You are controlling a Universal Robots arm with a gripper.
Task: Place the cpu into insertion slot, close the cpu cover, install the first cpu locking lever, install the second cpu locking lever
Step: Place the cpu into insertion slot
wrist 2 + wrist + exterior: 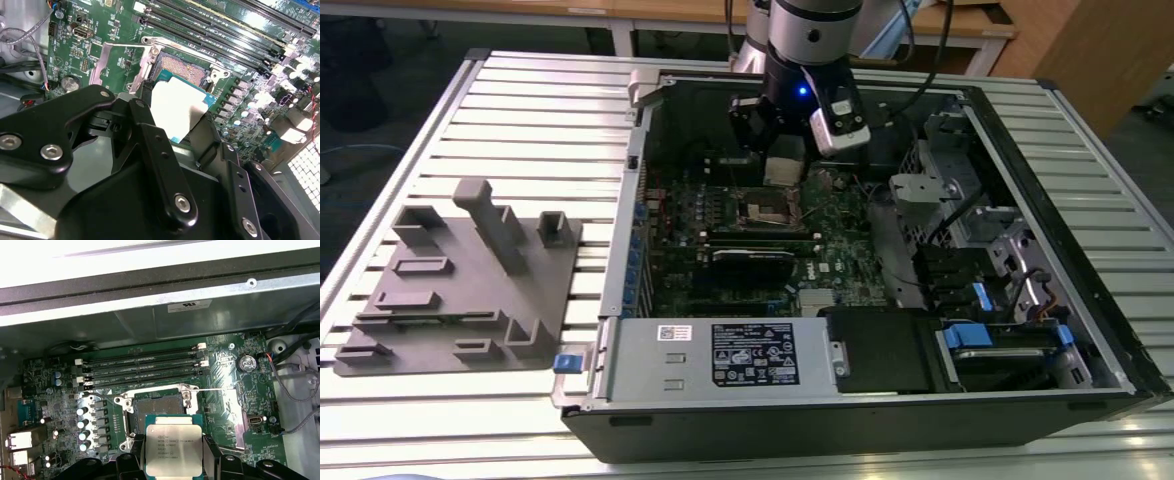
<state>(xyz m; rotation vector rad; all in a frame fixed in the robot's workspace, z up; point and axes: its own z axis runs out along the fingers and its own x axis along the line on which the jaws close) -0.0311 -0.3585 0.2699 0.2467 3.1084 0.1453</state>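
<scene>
Gripping the small, flat, square cpu (173, 442) with its pale silvery metal top by two opposite edges, the black two-fingered pincer (174, 460) holds it flat, likely so it meets the socket squarely. The square, dark-centred, metal-rimmed insertion slot (159, 407) lies just below and ahead of the pincer's tips, unfilled. The thin silvery cpu cover (148, 67) stands swung open alongside, baring the socket. One chip, one socket, one cover; four long black memory slots (142, 365) lie farther ahead.

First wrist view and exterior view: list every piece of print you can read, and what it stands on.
cpu lid: several printed lines, too small to read.
Pale sticker on the case wall: blurred, unreadable.
White label on the power supply box: too small to read.
Nothing can be quoted.
</scene>
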